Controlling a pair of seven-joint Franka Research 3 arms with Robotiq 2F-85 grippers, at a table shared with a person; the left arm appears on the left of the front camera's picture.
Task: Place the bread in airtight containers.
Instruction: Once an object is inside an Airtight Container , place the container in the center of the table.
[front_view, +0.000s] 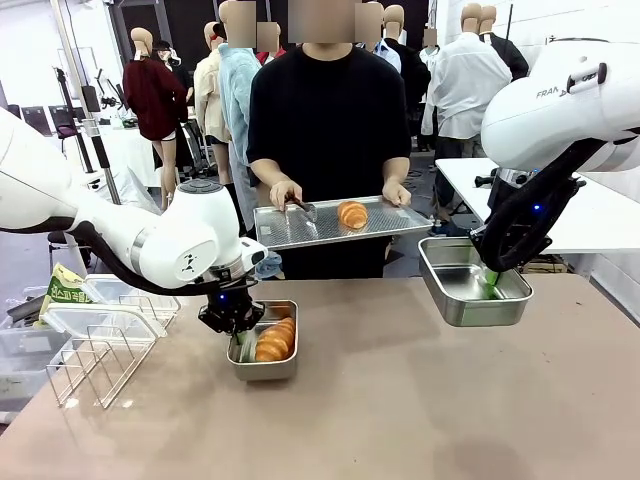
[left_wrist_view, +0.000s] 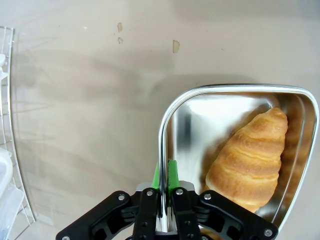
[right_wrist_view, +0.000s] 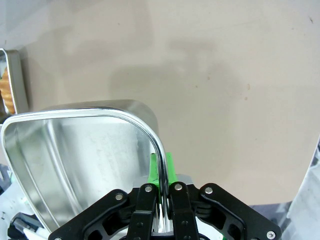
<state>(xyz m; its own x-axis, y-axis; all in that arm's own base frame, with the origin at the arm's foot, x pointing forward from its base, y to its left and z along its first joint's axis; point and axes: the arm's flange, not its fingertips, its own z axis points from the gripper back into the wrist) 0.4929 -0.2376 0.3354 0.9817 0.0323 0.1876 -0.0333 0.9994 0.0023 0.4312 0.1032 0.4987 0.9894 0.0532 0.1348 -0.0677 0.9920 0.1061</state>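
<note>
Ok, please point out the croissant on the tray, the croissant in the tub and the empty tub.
croissant on the tray (front_view: 352, 213), front view, middle of its crust.
croissant in the tub (left_wrist_view: 250, 160), left wrist view, its ridged top.
empty tub (right_wrist_view: 85, 165), right wrist view, bare inside surface.

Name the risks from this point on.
1. The right gripper pinches the empty container by one thin rim; it may slip or swing when the croissant on the person's tray drops in.
2. The left gripper clamps the filled container at its rim, beside the packed croissant; a pull could tip it.
</note>
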